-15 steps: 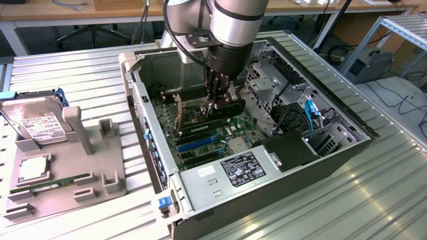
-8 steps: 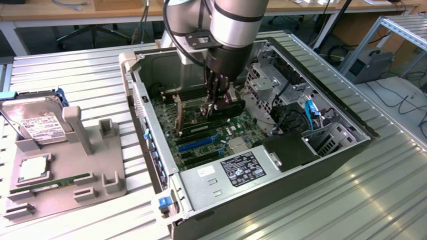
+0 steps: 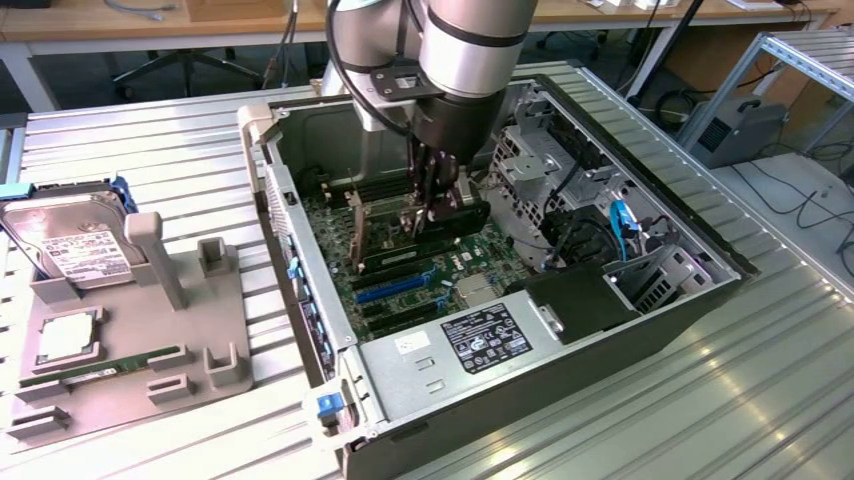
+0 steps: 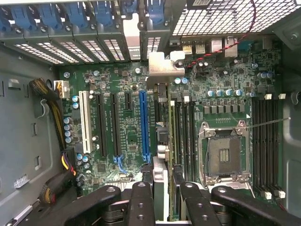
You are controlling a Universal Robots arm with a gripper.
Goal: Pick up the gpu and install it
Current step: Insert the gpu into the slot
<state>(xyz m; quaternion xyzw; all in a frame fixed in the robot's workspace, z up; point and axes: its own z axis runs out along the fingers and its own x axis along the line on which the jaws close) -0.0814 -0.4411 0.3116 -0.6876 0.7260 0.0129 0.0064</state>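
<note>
One gpu (image 4: pixel 161 136) edge-on, parallel to slots (image 4: pixel 143 125).

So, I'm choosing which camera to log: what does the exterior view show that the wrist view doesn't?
Exterior view: the grey tray holding the hard drive and memory stick, beside the case. Wrist view: the white slot and the cable bundle beside it. Both: the gpu, edge-on between the fingers above the motherboard.
</note>
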